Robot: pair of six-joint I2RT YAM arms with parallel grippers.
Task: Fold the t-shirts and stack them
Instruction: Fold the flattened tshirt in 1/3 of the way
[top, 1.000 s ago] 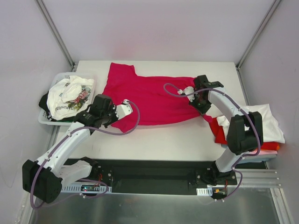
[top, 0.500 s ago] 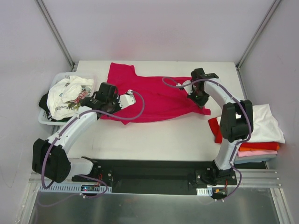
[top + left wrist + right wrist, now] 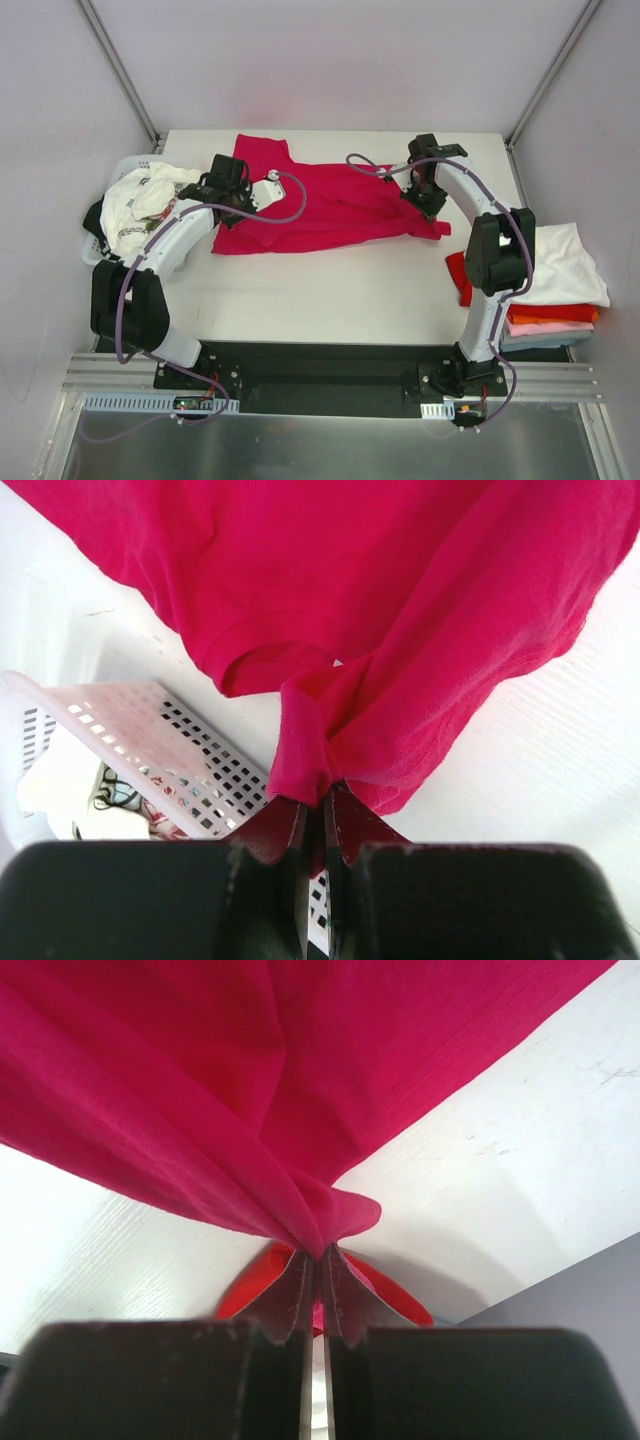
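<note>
Crimson-magenta cloth t-shirt (image 3: 330,205) was seen from above, stretched just right of the white perforated plastic basket (image 3: 100,258). At the left wrist, the left gripper (image 3: 318,805) was clamped on a bunched edge beside that basket; at the right wrist, the right gripper (image 3: 318,1260) on another. Either thin pinch could be lost through overstretching.

My left arm (image 3: 170,235) reaches forward, forearm angled inward, its left gripper (image 3: 318,802) pinched tight on the crimson t-shirt (image 3: 400,630). My right arm (image 3: 495,250) stands elbow-high, wrist curling inward. The right gripper (image 3: 318,1255) clamps the same shirt; from overhead, both wrists look roughly level, I think.
</note>
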